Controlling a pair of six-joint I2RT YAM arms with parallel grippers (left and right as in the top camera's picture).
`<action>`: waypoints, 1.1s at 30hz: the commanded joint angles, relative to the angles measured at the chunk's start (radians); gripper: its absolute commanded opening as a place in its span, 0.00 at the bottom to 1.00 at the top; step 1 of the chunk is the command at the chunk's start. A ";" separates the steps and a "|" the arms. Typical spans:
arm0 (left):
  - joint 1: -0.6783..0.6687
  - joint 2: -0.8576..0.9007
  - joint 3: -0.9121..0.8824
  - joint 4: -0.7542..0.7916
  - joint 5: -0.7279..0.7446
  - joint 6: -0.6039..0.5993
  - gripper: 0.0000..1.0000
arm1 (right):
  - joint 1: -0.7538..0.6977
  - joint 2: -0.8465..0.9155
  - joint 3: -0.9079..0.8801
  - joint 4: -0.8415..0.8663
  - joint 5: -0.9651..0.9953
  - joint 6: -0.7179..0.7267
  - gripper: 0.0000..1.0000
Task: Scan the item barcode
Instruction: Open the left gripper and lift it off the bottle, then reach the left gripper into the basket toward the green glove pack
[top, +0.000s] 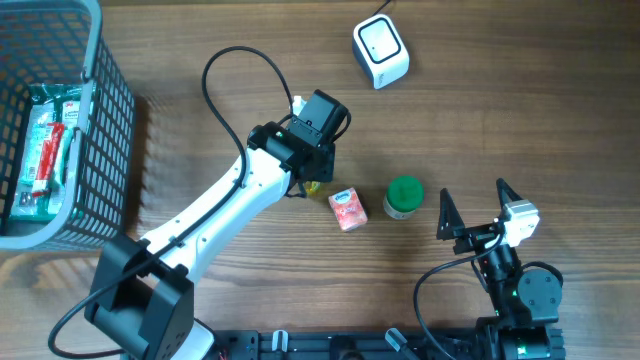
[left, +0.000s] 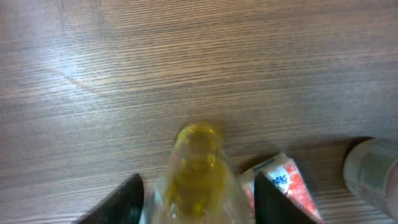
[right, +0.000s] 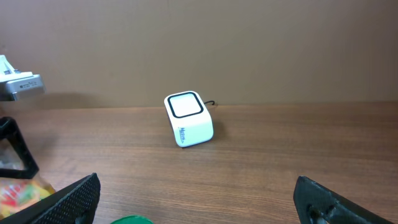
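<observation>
A small clear bottle of yellow liquid (left: 198, 168) stands on the wooden table between the fingers of my left gripper (left: 199, 202). The jaws are open, with a narrow gap on each side of the bottle. From overhead the left wrist hides most of the bottle (top: 313, 187), and no barcode shows on it. The white scanner (top: 380, 52) sits at the far side of the table, its window (right: 188, 118) facing up. My right gripper (top: 475, 203) hangs open and empty near the front right, its fingers wide apart (right: 196, 190).
A pink carton (top: 347, 209) lies just right of the bottle, with a green-lidded jar (top: 404, 197) beside it. A grey wire basket (top: 100, 100) at the far left holds a red and green packet (top: 45, 150). A black cable (top: 240, 60) loops behind the left arm.
</observation>
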 joint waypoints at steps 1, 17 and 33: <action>-0.004 0.008 -0.001 0.002 0.004 0.001 0.64 | -0.003 -0.002 -0.001 0.003 0.008 -0.005 1.00; -0.003 -0.050 0.107 -0.013 0.017 0.085 1.00 | -0.003 -0.002 -0.001 0.003 0.008 -0.005 1.00; 0.211 -0.107 0.615 -0.244 -0.017 0.231 1.00 | -0.003 -0.002 -0.001 0.003 0.008 -0.005 1.00</action>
